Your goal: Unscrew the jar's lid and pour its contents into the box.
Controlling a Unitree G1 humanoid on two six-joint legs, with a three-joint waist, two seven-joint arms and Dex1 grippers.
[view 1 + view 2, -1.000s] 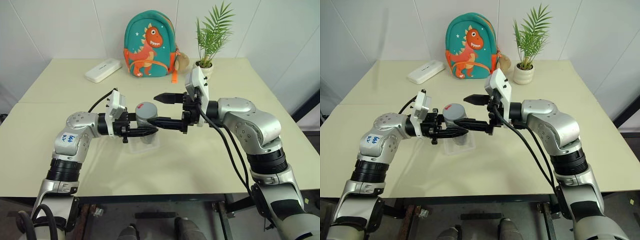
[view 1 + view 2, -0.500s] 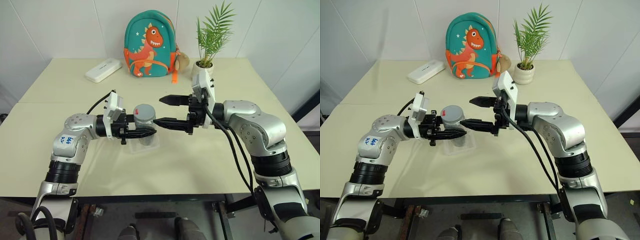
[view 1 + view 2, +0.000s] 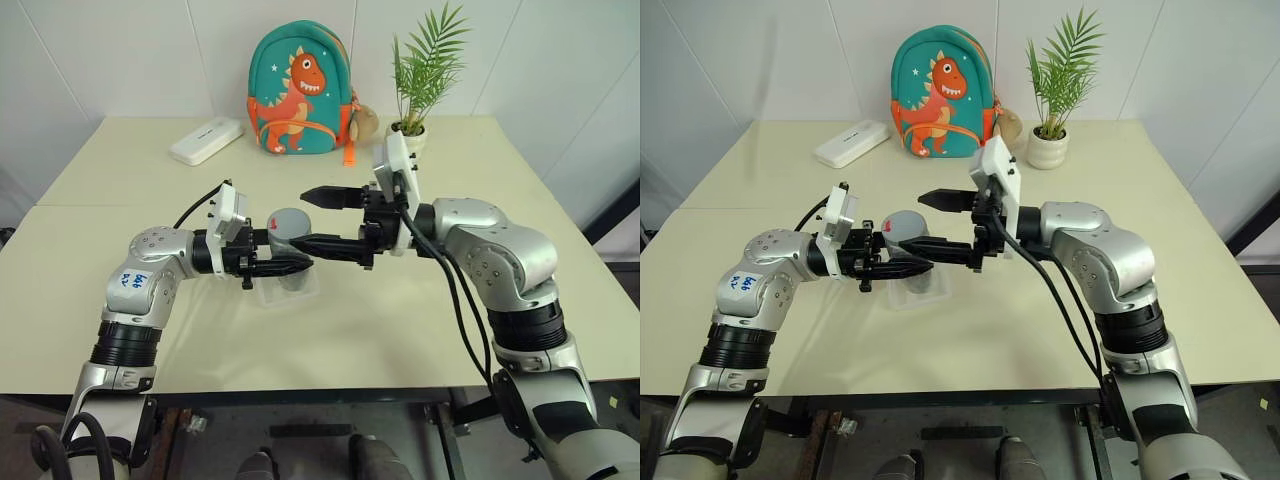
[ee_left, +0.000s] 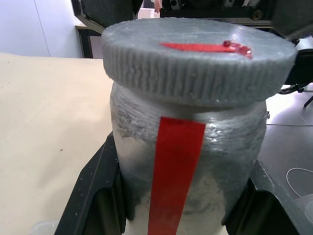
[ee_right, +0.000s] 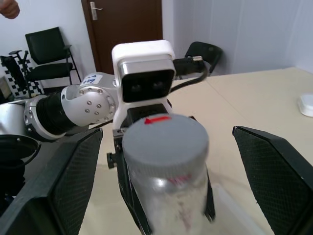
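Note:
My left gripper [image 3: 287, 256] is shut on the jar [image 4: 213, 161], a silvery-grey cylinder with a red stripe, and holds it upright over the middle of the table. The grey lid [image 3: 291, 219] with its red mark sits on the jar. My right gripper [image 3: 303, 220] reaches in from the right, open wide. Its fingers [image 5: 73, 188] stand either side of the lid, apart from it. The box [image 3: 300, 291], a clear shallow tray, lies on the table right under the jar. The contents are hidden inside the jar.
At the back of the table [image 3: 120, 300] lie a white oblong case [image 3: 206, 140], a teal dinosaur backpack [image 3: 300, 90] and a potted plant [image 3: 420, 95]. Bare tabletop lies on both sides of the arms and towards the front edge.
My open right gripper drew back to the right, then came back left until its fingers flank the lid again. The left gripper and the jar stayed still.

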